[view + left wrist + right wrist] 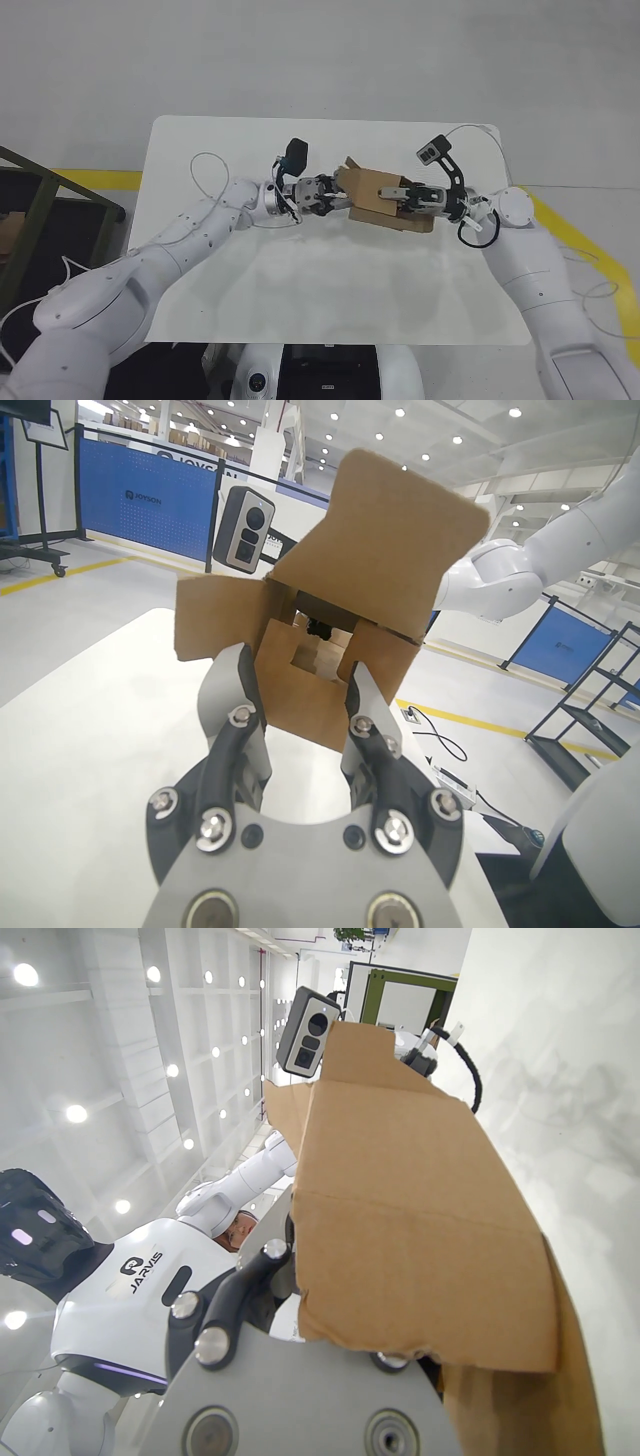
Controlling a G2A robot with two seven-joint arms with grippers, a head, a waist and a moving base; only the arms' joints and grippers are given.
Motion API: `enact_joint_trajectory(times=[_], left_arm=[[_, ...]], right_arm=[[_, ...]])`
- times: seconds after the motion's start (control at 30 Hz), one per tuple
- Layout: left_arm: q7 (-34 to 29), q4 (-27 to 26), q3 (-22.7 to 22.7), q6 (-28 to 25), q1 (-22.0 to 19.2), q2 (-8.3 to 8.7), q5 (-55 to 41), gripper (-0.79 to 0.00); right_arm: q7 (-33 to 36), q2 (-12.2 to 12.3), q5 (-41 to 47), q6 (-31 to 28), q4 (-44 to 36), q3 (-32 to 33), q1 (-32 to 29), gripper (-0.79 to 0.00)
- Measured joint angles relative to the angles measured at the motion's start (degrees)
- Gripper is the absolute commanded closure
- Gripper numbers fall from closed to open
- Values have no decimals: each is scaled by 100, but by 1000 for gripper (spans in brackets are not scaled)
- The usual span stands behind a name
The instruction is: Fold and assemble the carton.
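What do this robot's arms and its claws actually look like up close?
The left arm and right arm are rounded, glossy white shells. The left gripper has a silver-grey metal base with round screws, black linkages and pale fingers with black pads; the right gripper shows the same grey plate and black links. A black camera rides above each wrist, and a black sleeved cable loops at the left wrist.

Readable print: logo wording only
Dark logo and wordmark on blue partition panel [145,500] beyond the counter [100,725]; farther panel [562,647] mark too small.
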Motion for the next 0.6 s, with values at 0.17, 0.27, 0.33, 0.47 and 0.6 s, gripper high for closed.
enact_joint_trajectory(times=[0.17, 0.27, 0.33, 0.47, 0.6], left_arm=[[39, 31, -100, 0, 63, 8, -139, -379], [64, 47, -146, 0, 100, 28, -209, -379], [82, 64, -172, 0, 125, 43, -293, -382], [119, 130, -245, 0, 124, 78, -550, -379], [88, 234, -349, 0, 79, 110, -923, -360]], right_arm=[[21, 17, 45, -15, 21, 74, -26, 0], [26, 27, 54, -20, 18, 114, -50, 0], [26, 33, 56, -23, 11, 133, -66, 0], [68, 39, 23, 1, -17, 134, -86, 0], [178, 39, -11, 69, -111, 82, -93, 0]])
